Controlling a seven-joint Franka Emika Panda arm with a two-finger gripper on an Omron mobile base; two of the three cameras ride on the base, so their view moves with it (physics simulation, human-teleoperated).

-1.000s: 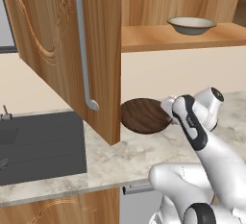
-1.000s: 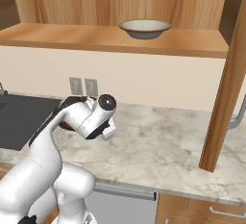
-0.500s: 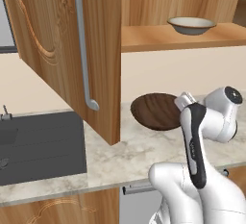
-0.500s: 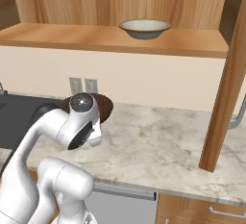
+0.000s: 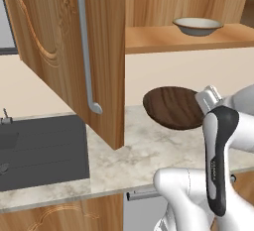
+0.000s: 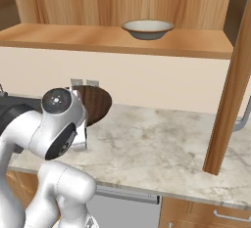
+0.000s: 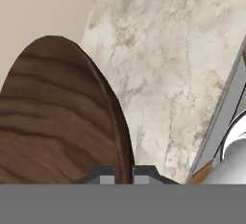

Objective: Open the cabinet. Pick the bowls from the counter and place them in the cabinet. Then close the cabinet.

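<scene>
The dark brown wooden bowl (image 5: 172, 107) hangs tilted on edge above the counter (image 5: 144, 150), close to the back wall. My gripper (image 5: 203, 104) is shut on its right rim. In the hand view the bowl (image 7: 57, 117) fills the left side, and its rim runs down between my gripper's (image 7: 124, 174) fingertips. The grey bowl (image 5: 197, 26) sits upright on the shelf (image 5: 163, 37) of the cabinet (image 5: 64, 51), whose left door stands swung open with its long grey handle (image 5: 87, 46). From the right, the wooden bowl (image 6: 95, 102) peeks out behind my arm, and the grey bowl (image 6: 147, 28) rests above.
A dark grey sink (image 5: 39, 145) lies in the counter at the left. The cabinet's right door (image 6: 230, 90) stands open, edge-on, over the counter (image 6: 157, 144). Wall outlets (image 6: 78, 82) sit behind the bowl. A drawer handle (image 5: 144, 193) runs under the counter edge.
The arm has swung and the hand has turned. The wooden bowl has moved right and slightly up with the gripper, further from the left door. The grey bowl has stayed put.
</scene>
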